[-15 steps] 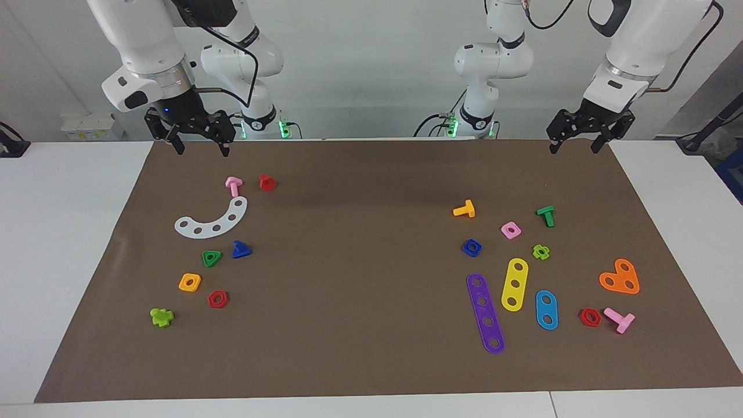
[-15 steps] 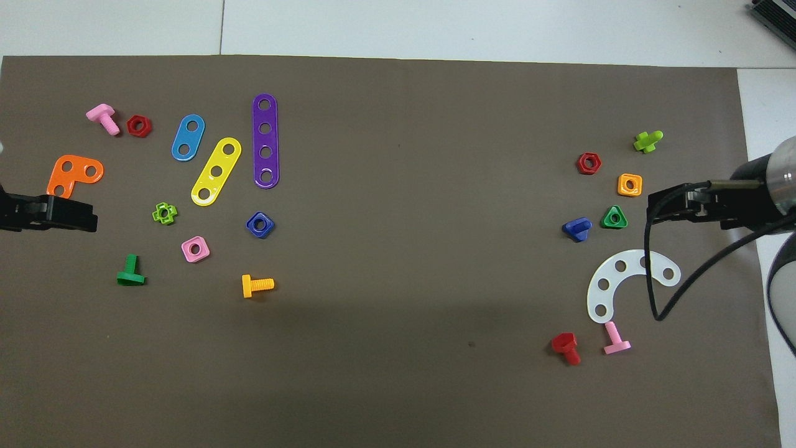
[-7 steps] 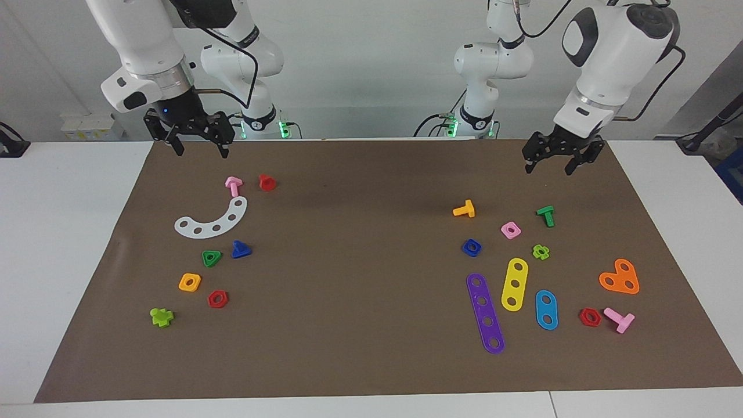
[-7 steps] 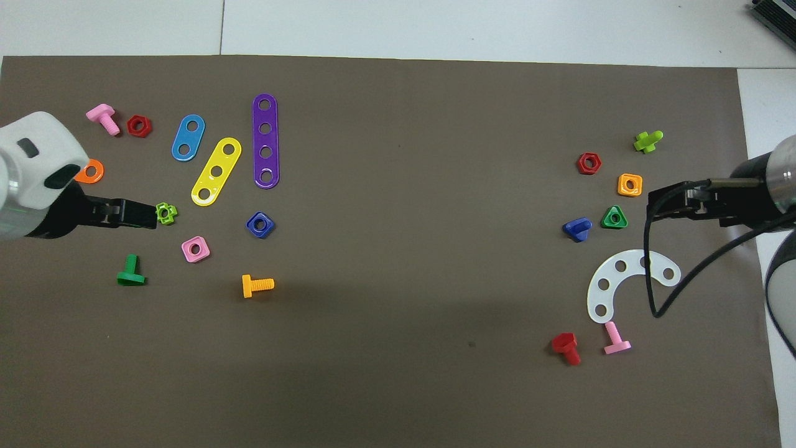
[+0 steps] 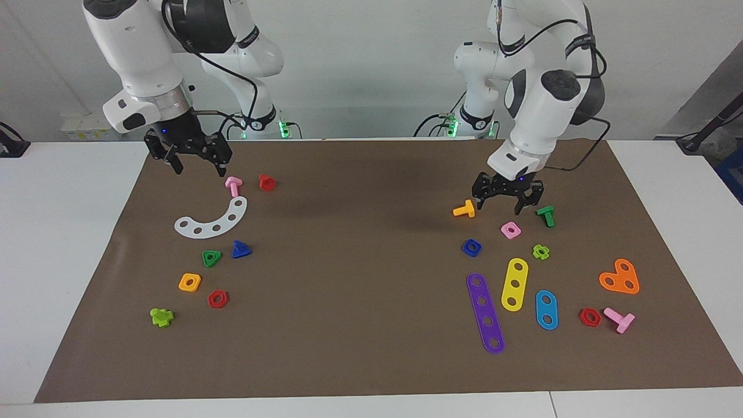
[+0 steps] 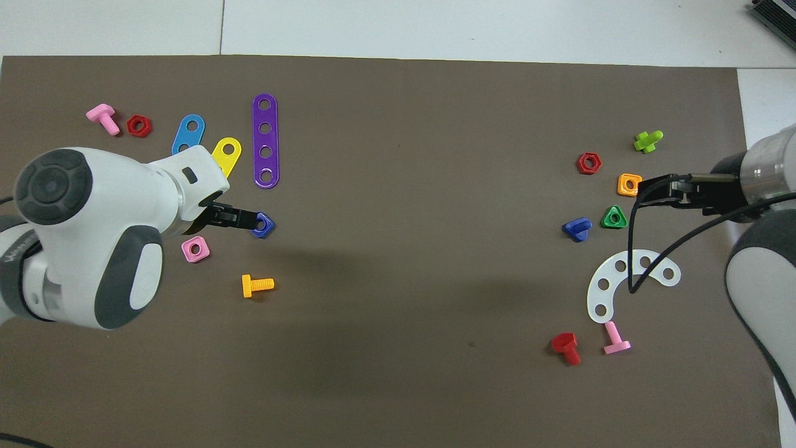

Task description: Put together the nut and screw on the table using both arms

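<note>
Approach step: left end effector (image 5: 506, 200), fingers apart, up over the blue nut (image 5: 471, 248); right end effector (image 5: 194, 155), also apart, near blue screw (image 5: 241, 249); next, descend and grasp.

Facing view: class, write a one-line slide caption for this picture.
Left gripper hangs open above the blue nut; right gripper open, up-table from the blue screw.

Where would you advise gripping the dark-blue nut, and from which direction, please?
Across two opposite flat sides of the nut, coming straight down. It lies flat on the mat, hole up, with bare mat all round. The left pincer, open, is raised between the orange screw and green screw.
</note>
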Controlling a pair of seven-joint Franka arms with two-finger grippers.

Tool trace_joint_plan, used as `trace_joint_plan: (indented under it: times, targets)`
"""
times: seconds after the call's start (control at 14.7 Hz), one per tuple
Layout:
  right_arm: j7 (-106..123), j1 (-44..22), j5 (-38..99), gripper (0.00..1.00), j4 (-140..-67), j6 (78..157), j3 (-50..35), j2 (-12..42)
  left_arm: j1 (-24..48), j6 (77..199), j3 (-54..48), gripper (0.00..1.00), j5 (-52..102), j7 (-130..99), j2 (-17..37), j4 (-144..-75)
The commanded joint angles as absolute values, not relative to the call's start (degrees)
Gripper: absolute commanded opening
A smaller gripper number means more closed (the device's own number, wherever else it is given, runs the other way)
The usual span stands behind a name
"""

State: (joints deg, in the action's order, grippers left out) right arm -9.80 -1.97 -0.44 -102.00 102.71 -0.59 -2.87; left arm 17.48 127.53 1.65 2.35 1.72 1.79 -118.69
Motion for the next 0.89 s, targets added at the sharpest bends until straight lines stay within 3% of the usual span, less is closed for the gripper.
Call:
trace_joint_plan:
  times: [0.0, 0.2, 0.48, 0.82]
  targets:
    - [-6.95, -0.18, 0.79, 0.97, -109.24, 109.06, -0.79, -4.93, 18.37, 131.48, 2.55, 0.99, 2.81, 9.98, 1.76, -122.42]
    - [-5.46, 0.0, 0.7, 0.92, -109.51, 109.51, -0.79, -2.38, 18.46, 134.81, 2.55, 1.0, 2.81, 14.94, 4.65, -123.22]
    - [-3.17, 0.44, 0.7, 0.92, -114.95, 121.0, -0.88, 3.06, 19.95, 142.99, 2.55, 1.0, 2.81, 15.03, 11.24, -123.13]
    - [-1.67, -1.75, 0.7, 0.89, -118.38, 132.87, -0.88, 10.71, 19.78, 143.0, 2.64, 1.0, 2.72, 21.61, 14.06, -123.05]
